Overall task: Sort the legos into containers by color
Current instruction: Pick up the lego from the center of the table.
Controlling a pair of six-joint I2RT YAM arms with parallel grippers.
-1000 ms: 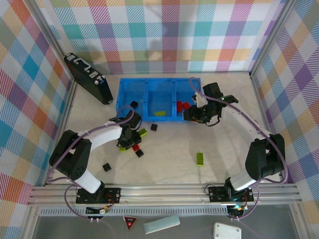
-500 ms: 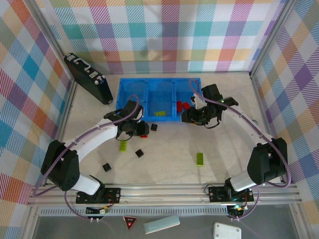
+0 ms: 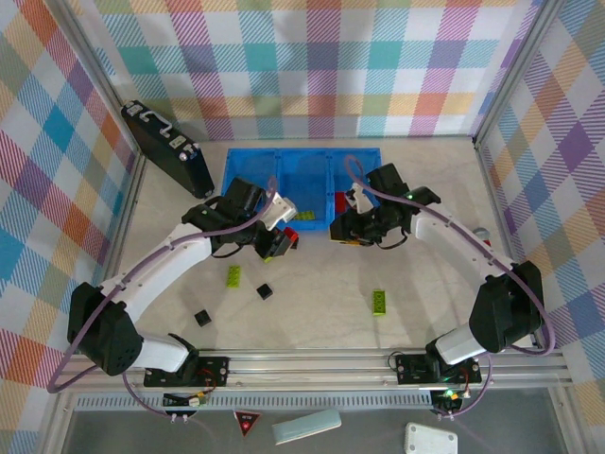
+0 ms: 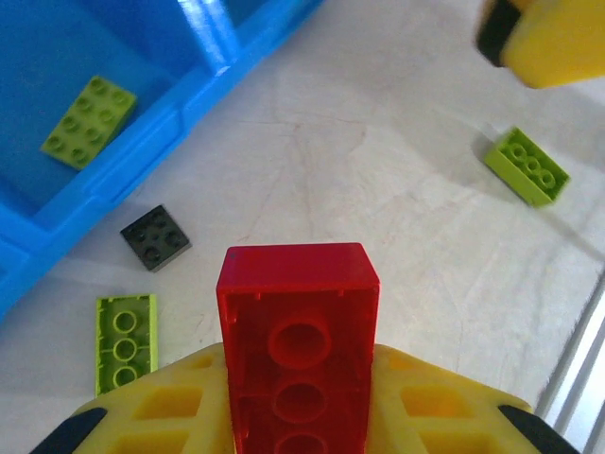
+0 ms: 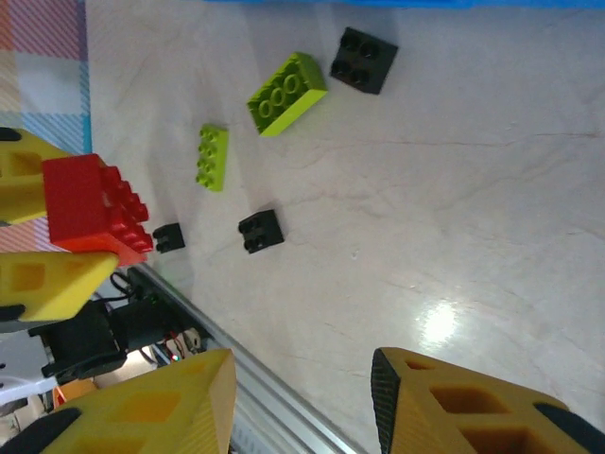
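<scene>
Closed jaws of the left gripper clamp a red lego above the table, just in front of the blue tray; a green lego lies in the tray's middle compartment; a black lego and a loose green lego sit on the table; the right gripper hovers partly open and empty by the tray's right compartment.

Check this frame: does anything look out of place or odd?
Nothing looks damaged or spilled. Some green bricks and black bricks lie loose on the table, simply unsorted; the left fingers grip a red brick.
</scene>
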